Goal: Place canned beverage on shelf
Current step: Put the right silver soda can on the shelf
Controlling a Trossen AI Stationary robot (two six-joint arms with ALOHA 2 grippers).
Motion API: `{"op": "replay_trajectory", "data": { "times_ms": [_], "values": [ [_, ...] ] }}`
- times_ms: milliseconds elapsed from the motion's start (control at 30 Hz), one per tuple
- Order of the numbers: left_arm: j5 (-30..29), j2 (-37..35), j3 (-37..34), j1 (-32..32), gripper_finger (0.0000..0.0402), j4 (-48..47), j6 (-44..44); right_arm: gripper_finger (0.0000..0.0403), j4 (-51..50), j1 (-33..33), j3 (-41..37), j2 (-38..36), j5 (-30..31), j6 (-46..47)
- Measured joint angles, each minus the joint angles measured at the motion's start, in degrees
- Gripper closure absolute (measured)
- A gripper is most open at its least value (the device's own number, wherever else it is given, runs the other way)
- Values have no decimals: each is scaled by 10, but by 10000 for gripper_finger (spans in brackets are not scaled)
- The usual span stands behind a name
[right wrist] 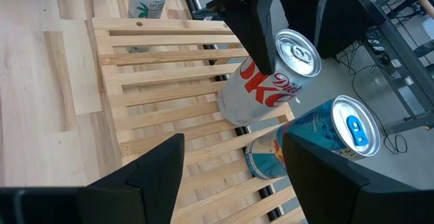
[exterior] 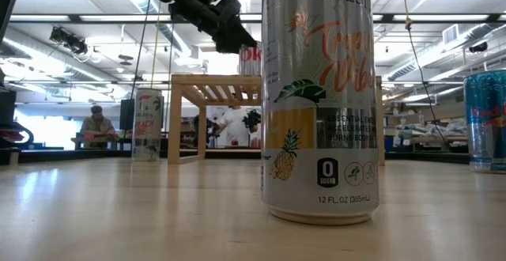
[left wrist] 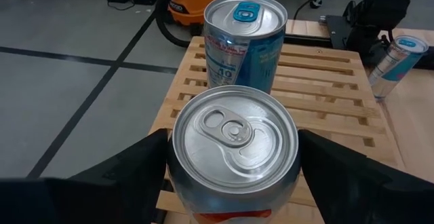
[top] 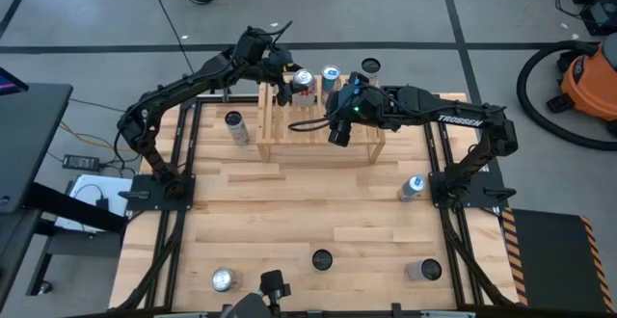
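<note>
Nearest the low camera a tall pineapple-printed can (exterior: pixel 319 95) stands upright on the desk (top: pixel 289 212), with a blue can (exterior: pixel 487 120) at the right edge of that view; farther back a slim can (exterior: pixel 148 124) stands beside the shelf (top: pixel 318 120), the light slatted wooden rack at the far side of the desk; on its slats a silver Diet Coke can (right wrist: pixel 268 81) stands upright, just beside a blue-topped can (right wrist: pixel 319 139) also on the rack; the left claw (top: pixel 289 80) reaches in from the left, its fingers (left wrist: pixel 129 173) flanking the silver can, though whether they press it or stand just off it I cannot tell; the right claw (top: pixel 335 131) hovers over the shelf's near edge, its fingers (right wrist: pixel 152 173) apart and holding nothing.
</note>
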Motion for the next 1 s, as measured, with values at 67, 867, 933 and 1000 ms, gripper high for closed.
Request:
{"op": "replay_trajectory", "data": {
  "times_ms": [67,867,933,1000],
  "values": [
    [0,0,0,0,88,-1,0,146,0,0,0,0,0,0],
    [-2,0,0,0,87,0,-11,146,38,0,0,0,0,0],
    [-2,0,0,0,87,0,-11,146,55,0,0,0,0,0],
    [-2,0,0,0,87,0,-11,146,72,0,0,0,0,0]
  ]
}}
